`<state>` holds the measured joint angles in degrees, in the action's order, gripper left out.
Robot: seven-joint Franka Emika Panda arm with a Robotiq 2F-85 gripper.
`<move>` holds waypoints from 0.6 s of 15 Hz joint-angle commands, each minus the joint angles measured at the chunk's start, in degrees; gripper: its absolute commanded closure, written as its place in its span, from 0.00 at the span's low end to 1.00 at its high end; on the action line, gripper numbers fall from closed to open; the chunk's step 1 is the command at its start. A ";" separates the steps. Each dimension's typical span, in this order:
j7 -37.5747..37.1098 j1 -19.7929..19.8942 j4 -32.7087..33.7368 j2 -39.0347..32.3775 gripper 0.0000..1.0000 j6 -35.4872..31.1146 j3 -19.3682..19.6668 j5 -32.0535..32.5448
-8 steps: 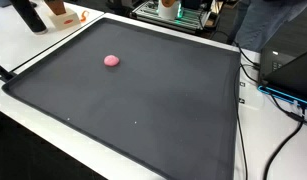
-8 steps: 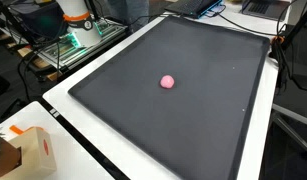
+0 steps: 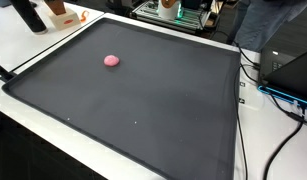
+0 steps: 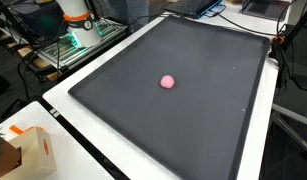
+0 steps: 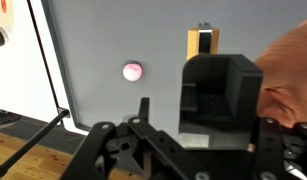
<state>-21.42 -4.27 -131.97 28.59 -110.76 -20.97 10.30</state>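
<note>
A small pink ball (image 3: 112, 60) lies on a large dark mat (image 3: 153, 110) that covers a white table; both exterior views show it (image 4: 168, 82). The wrist view sees the ball (image 5: 133, 70) from far off, on the mat's grey surface. My gripper (image 5: 208, 120) shows only in the wrist view, at the bottom edge, high up and well away from the ball. Its fingers stand wide apart with a black boxy unit between them. The arm itself is out of both exterior views; only its base (image 4: 78, 20) shows at the table's edge.
A cardboard box (image 4: 23, 150) sits on the white table (image 4: 93, 150) beside the mat. A black boxy unit (image 5: 223, 90) and a small wooden block (image 5: 202, 42) show in the wrist view. Cables (image 3: 255, 90) and a laptop (image 3: 293, 70) lie along one side.
</note>
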 commanded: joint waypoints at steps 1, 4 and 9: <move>-0.39 -1.58 -0.02 -0.29 0.51 -0.09 1.24 0.40; -0.33 -1.89 -0.11 -0.19 0.73 -0.31 1.47 0.24; -0.46 -1.76 0.20 -0.69 0.51 0.21 1.66 0.54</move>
<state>-21.42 -4.90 -131.98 28.16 -110.84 -20.21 10.30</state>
